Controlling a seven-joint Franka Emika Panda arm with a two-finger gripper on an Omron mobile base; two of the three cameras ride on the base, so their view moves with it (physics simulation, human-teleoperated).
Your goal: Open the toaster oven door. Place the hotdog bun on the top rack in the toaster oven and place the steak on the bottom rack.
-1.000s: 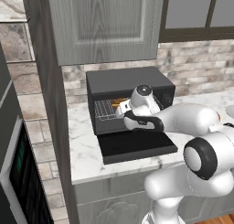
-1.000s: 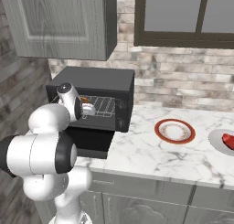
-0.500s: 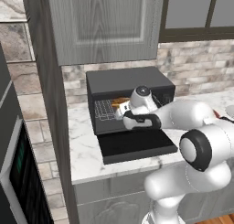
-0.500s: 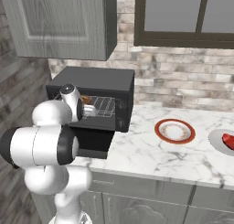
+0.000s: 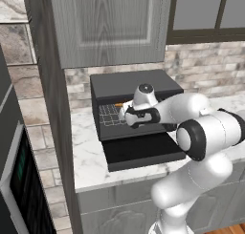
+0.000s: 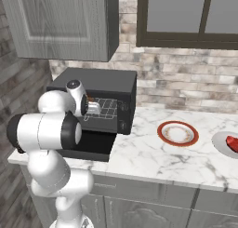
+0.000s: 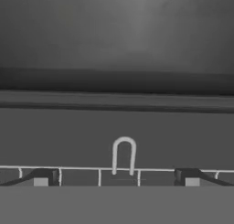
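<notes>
While my gripper [image 7: 116,182] sits fingers apart inside the toaster oven [image 5: 136,87], the top rack [image 7: 77,168] edge runs along 6 o'clock.

Count: one toaster oven [image 5: 136,85], one toaster oven door [image 5: 143,152] folded down, one hotdog bun [image 5: 119,104], one steak [image 6: 232,143], two plates — red-rimmed plate [image 6: 177,133], grey plate [image 6: 222,145].
</notes>
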